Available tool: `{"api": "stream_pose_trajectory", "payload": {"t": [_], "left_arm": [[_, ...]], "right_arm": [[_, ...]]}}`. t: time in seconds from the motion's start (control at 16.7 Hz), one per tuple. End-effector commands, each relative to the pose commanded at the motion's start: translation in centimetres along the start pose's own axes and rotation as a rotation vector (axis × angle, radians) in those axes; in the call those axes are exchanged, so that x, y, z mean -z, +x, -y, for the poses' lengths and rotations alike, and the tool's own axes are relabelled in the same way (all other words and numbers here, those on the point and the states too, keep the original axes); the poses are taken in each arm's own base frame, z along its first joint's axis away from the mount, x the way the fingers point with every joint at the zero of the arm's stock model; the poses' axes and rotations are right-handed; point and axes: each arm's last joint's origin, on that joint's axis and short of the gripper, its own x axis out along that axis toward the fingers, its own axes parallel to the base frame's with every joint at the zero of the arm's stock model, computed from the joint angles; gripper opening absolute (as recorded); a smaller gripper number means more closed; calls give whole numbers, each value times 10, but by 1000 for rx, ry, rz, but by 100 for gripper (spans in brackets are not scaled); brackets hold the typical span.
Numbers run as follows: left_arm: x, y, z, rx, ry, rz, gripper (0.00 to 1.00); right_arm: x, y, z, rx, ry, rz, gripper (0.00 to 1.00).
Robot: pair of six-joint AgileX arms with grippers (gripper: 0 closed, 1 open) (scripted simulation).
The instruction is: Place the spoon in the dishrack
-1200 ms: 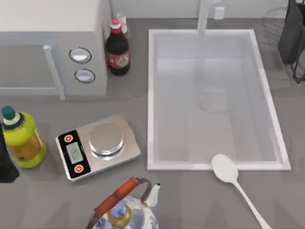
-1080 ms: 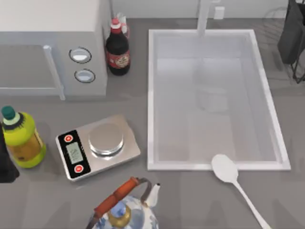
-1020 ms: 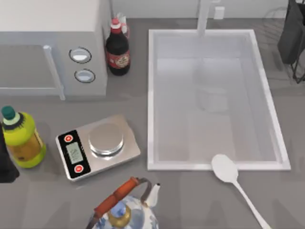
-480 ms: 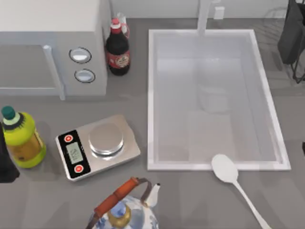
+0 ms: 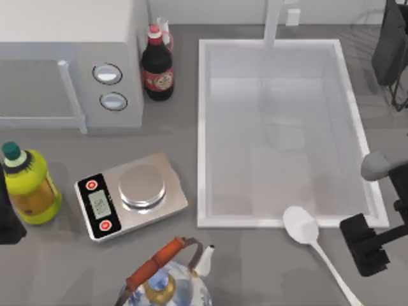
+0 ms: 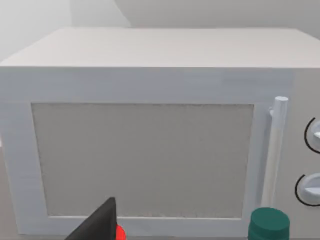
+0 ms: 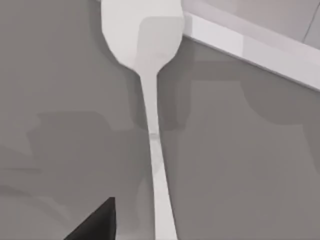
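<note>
Spoon: You can see the white spoon point(image 5: 310, 241) lying flat on the grey counter point(image 5: 255, 268). Its bowl sits just beside the sink's front rim, near the rim's middle. Its thin handle runs away from the sink toward the counter's front edge. In the right wrist view the spoon point(image 7: 147, 75) lies straight below the camera.

Sink: The white sink point(image 5: 203, 127) is the big box in the middle. Look here first to find everything else.

Dishrack: The dark wire dishrack point(image 5: 392, 44) is past the sink's far right corner, well apart from the spoon.

Right gripper: Your right gripper point(image 5: 364, 245) hangs to the right of the sink's front right corner, near the spoon's handle but not touching it. You cannot tell if its jaws are spread or pressed together.

Left gripper: Your left arm point(image 5: 7, 217) is parked far to the left of the sink. Its wrist view faces the microwave point(image 6: 150, 130). You cannot tell how its jaws stand.

Other things: The scale point(image 5: 131, 194) and teapot point(image 5: 167, 280) sit left of the sink.
</note>
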Motion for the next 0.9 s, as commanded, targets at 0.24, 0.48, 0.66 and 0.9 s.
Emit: {"api": "stream_pose_trajectory", "payload": {"t": [0.24,0.48,0.66,0.9], "left_arm": [[0,0,0,0,0,0,100],[0,0,0,0,0,0,100],[0,0,0,0,0,0,100],[0,0,0,0,0,0,100]], "right_arm": [[-21,17,-27,9,-76,-234,100],[-30,26,-41,23,-112,-339,100],[-30,27,-41,25,-111,-344,100],[-29,31,-40,26,-109,-345,100]]}}
